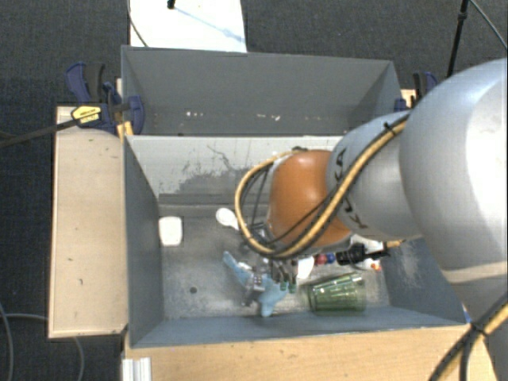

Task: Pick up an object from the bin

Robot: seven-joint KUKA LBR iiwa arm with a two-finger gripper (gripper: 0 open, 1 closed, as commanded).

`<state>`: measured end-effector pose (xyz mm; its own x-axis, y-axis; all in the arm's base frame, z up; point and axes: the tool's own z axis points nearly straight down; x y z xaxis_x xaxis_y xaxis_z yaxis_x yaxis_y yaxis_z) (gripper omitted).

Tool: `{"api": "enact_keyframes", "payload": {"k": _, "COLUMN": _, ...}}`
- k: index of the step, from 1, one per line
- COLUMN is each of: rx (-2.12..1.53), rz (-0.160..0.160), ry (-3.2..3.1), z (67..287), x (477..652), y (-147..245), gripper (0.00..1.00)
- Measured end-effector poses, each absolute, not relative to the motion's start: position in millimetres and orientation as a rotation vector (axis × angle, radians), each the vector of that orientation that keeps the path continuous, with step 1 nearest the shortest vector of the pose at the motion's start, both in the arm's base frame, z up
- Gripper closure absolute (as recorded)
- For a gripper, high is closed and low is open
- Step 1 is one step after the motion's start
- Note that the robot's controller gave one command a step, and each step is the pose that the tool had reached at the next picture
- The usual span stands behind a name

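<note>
Grey metal bin [147, 248], camera view, arm coming in from the right. The orange wrist cover [305, 189] and looped cables [244, 209] hang over the middle of the floor. Gripper [260, 282] sits low at lower centre of the frame, near the front wall, right on top of a pale blue plastic thing [235, 266]. The blue piece is long and slim, its axis running from upper left to lower right. One end pokes out to the left of the claw, the other shows below it by the front wall. The claw body crosses its middle, so the piece lies directly under, not off to a side. Spread, pressed together or pinching the blue piece: cannot tell, since wrist hardware and shadow cover that spot. Judgement: the coming move turns on closing across the short width of that diagonal, not along it. Other contents are sparse. A green see-through bottle [337, 292] lies on its side just right of the claw, along the front wall. A black marker-like stick [359, 254] lies above the bottle, under the arm. A small white piece [304, 270] sits between claw and bottle. A white block [170, 230] is well apart at left, and a white rounded thing [226, 217] lies by the cables. My guess is the bottle is near enough to get nudged on a lift.
</note>
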<state>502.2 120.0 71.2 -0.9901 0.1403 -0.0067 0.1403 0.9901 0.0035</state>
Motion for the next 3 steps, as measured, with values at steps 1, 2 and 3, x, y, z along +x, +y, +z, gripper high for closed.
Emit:
{"api": "enact_keyframes", "payload": {"k": 1, "rx": 0.291, "rz": 0.006, "ry": 3.119, "z": 72.5, "x": 491.2, "y": 122.0, "gripper": 0.00}}
{"api": "enact_keyframes", "payload": {"k": 2, "rx": 0.228, "rz": 0.002, "ry": 3.131, "z": 72.3, "x": 500.6, "y": 120.9, "gripper": 0.00}}
{"api": "enact_keyframes", "payload": {"k": 3, "rx": 0.293, "rz": 0.003, "ry": 3.124, "z": 73.9, "x": 492.7, "y": 122.2, "gripper": 1.00}}
